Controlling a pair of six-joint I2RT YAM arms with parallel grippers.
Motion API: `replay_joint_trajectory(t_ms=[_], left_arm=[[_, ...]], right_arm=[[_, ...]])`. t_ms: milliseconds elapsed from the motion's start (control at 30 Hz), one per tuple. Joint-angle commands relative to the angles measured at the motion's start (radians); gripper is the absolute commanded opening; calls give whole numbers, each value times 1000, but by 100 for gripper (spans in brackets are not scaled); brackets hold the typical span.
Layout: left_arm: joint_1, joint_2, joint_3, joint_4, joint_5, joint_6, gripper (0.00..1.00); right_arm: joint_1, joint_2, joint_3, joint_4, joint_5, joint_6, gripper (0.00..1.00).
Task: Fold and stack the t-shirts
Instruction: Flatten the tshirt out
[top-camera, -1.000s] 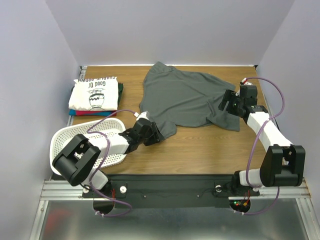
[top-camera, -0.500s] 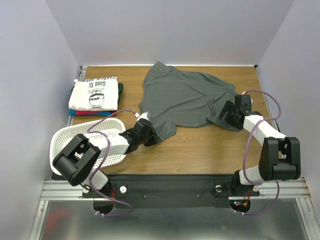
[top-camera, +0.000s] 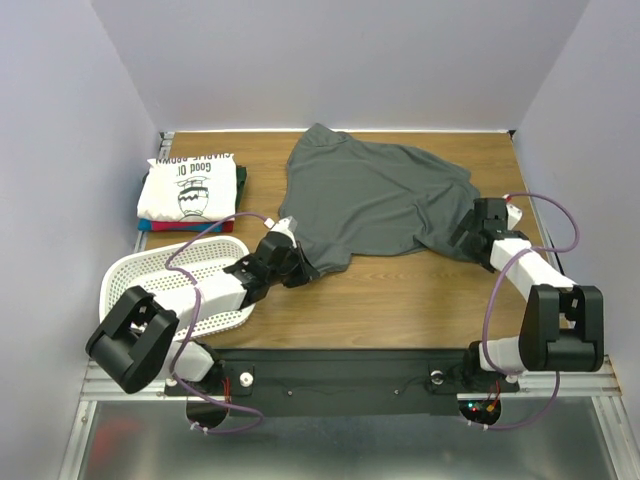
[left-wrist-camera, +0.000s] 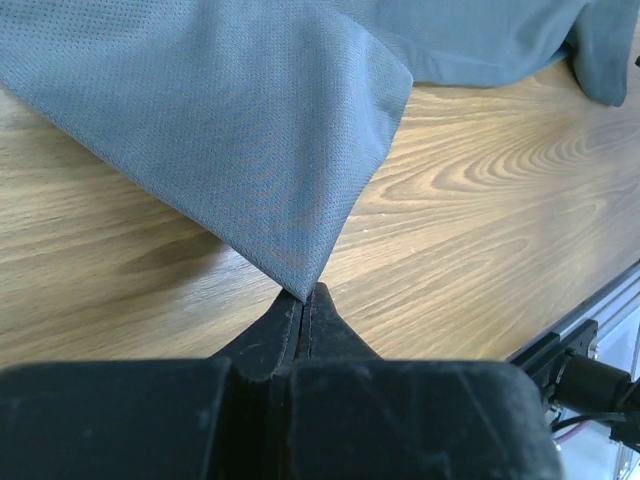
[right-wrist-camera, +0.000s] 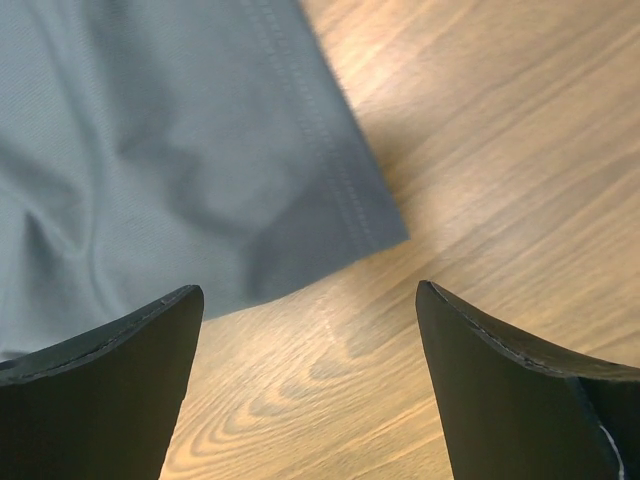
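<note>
A charcoal-grey t-shirt (top-camera: 370, 195) lies spread over the back half of the wooden table. My left gripper (top-camera: 303, 272) is shut on its near-left corner. In the left wrist view the cloth (left-wrist-camera: 250, 130) tapers to a point pinched between the closed tips of the left gripper (left-wrist-camera: 305, 295). My right gripper (top-camera: 468, 236) stands open low at the shirt's near-right corner. In the right wrist view that hemmed corner (right-wrist-camera: 180, 150) lies just beyond the right gripper (right-wrist-camera: 310, 300), with bare wood between the wide-apart fingers. A folded stack of t-shirts (top-camera: 190, 188), a white printed one on top, sits at the back left.
A white perforated basket (top-camera: 140, 275) stands upright at the near left, beside the left arm. Bare wooden table (top-camera: 400, 300) runs along the front. Purple cables loop from both arms. Grey walls close in the left, right and back.
My left gripper has shut on the grey shirt's near-left corner. The right arm has swung nearer and lower to the shirt's right corner, its jaws a bit wider.
</note>
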Motion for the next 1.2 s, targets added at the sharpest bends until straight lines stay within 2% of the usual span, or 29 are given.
replay_joint_trajectory(t_ms=[0,167,467,733,900,1067,1133,1167], left_arm=[[7,-30,6,-3,34,38,0],[15,-27,6,-3,51,48,0],[36,-44,-7,-3,60,48,0],[50,-50,-13,-9,66,48,0],[55,-57,-18,-19,66,45,0],[58,-61,-13,-25,71,51,0],[59,-61,-7,-32,79,54,0],[61,-63,-4,-37,82,57,0]], right_arm=[[-19,11,1,-10,62,37,93],[-36,64,14,-8,66,41,91],[-77,140,42,13,63,31,80],[-91,229,56,50,25,22,61],[-93,241,47,58,57,9,39],[-93,236,47,59,69,-1,28],[-93,230,48,58,69,-9,22],[-93,227,44,58,68,-12,15]])
